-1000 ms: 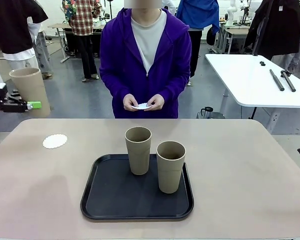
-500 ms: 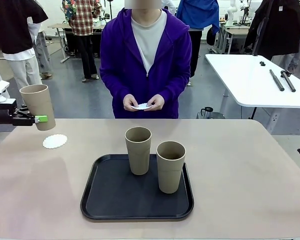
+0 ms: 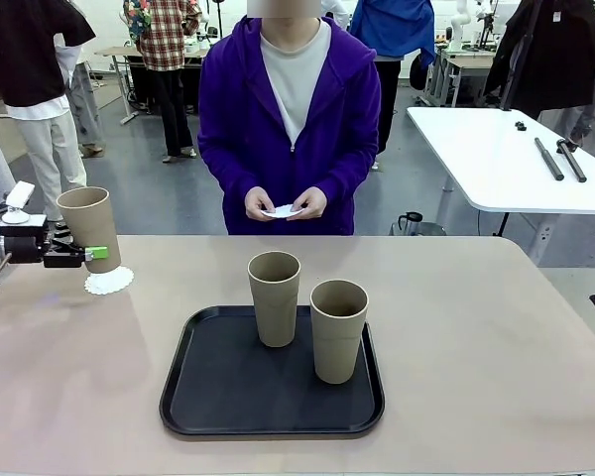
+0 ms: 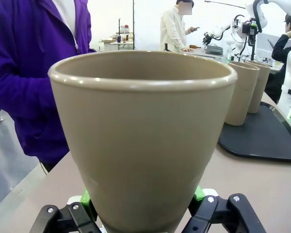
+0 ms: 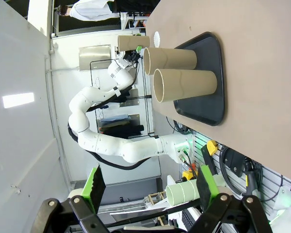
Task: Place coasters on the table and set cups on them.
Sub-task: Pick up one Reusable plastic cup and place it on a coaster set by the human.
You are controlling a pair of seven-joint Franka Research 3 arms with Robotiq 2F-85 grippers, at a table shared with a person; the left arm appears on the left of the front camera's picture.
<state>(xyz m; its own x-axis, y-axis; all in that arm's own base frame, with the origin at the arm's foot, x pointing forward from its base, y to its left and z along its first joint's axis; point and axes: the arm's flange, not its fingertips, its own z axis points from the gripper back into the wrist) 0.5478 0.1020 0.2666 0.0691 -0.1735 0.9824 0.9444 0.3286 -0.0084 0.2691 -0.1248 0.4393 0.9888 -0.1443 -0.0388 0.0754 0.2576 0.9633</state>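
Gripping matte tapered tan cup (image 3: 87, 218), left hand (image 3: 92, 253) over scalloped white coaster (image 3: 110, 286); right hand (image 5: 149, 184) spread wide.

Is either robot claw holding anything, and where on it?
The left gripper clamps a tan cup near its base; the right gripper holds nothing.

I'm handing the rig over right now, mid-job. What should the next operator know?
Left gripper shut on a cup, low over the coaster at the table's far left; contact unclear.
Right gripper open, empty.
Two cups stand on the tray.
Person's hands hold something white, likely coasters.
Done: one coaster laid. Left: set this cup down, then two coasters, two cups.
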